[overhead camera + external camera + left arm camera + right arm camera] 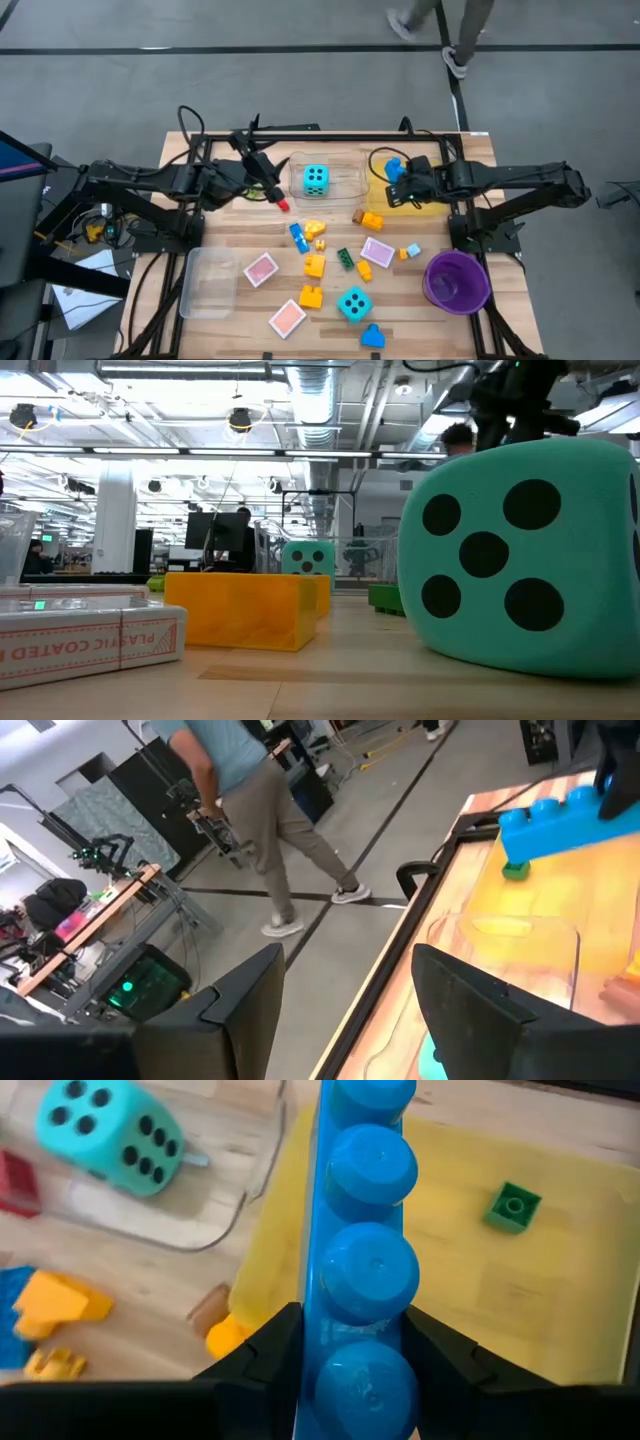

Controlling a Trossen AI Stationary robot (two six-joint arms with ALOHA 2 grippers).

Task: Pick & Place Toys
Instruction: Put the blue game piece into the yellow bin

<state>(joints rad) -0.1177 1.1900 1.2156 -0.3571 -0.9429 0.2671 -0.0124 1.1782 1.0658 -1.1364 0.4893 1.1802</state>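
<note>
My right gripper (352, 1320) is shut on a long blue brick (365, 1210) with a row of studs, above the yellow tray (402, 200) at the far right. A small green brick (513, 1207) lies in that tray. My left gripper (345, 970) stands open with nothing between its fingers, raised beside the left end of the clear tray (340, 190), where a turquoise die (316, 180) rests. A red brick (283, 205) lies on the table near it. Other bricks (314, 264), pink tiles (261, 269) and a second die (353, 303) lie at mid-table. My right gripper pinches the blue brick's two long sides (318, 1305) between its two fingers, at the end nearest the wrist. The fingers slant down from the table's right side and lie along the brick, which runs on past the fingertips. The brick is lifted clear above the yellow tray.
A purple bowl (457, 281) stands at the near right and a second clear tray (208, 283) at the near left. A box of cards (90, 635) lies by the near edge. A person (250, 800) walks on the floor beyond the table's far edge.
</note>
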